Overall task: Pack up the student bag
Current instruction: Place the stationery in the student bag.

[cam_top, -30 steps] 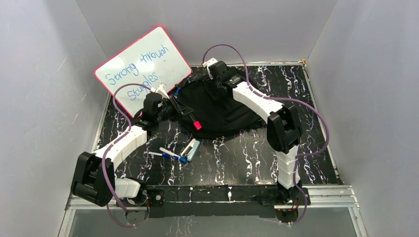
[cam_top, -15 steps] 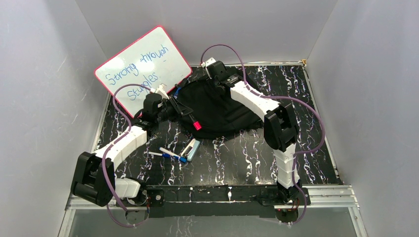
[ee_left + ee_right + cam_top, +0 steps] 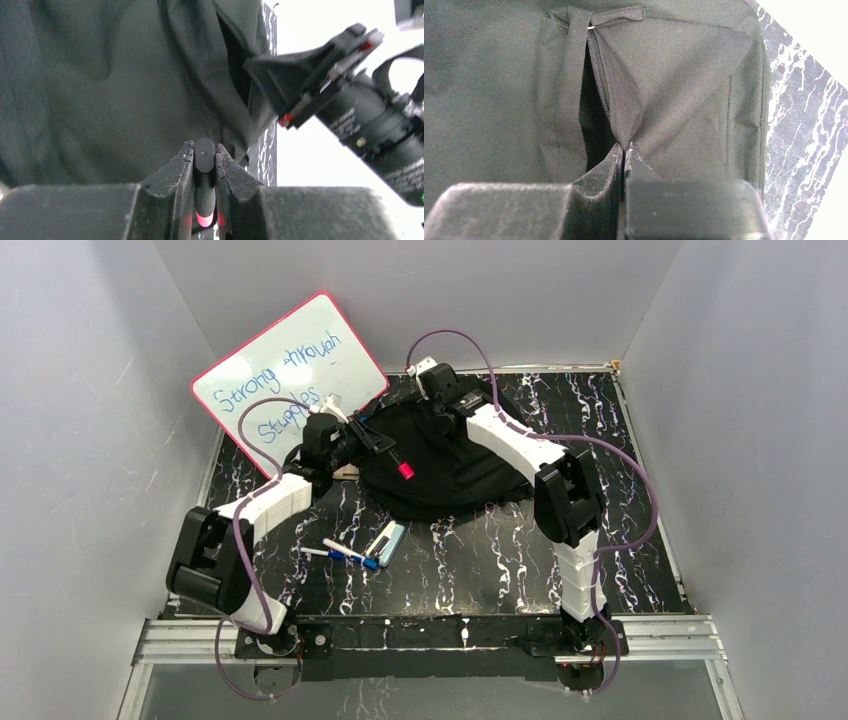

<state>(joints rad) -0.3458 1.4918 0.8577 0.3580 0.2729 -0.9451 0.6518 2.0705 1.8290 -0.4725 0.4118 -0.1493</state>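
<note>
my left gripper [image 3: 204, 151] is clamped on a black marker [image 3: 205, 185] over the bag [image 3: 100, 75]; my right gripper [image 3: 625, 149] is pinched tight on the bag's fabric beside its opening.

the black fabric student bag [image 3: 450, 480] lies slumped at the far centre, zip opening slightly parted.

Pink-rimmed whiteboard [image 3: 290, 375] — black marbled table [image 3: 640, 540]

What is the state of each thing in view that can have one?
student bag: lying flat, zip opening parted.
right gripper: shut on the bag's fabric beside that opening.
left gripper: shut on the marker.
marker: held between the fingers.
whiteboard: propped up, written on.
pens: lying loose, unpacked.
</note>
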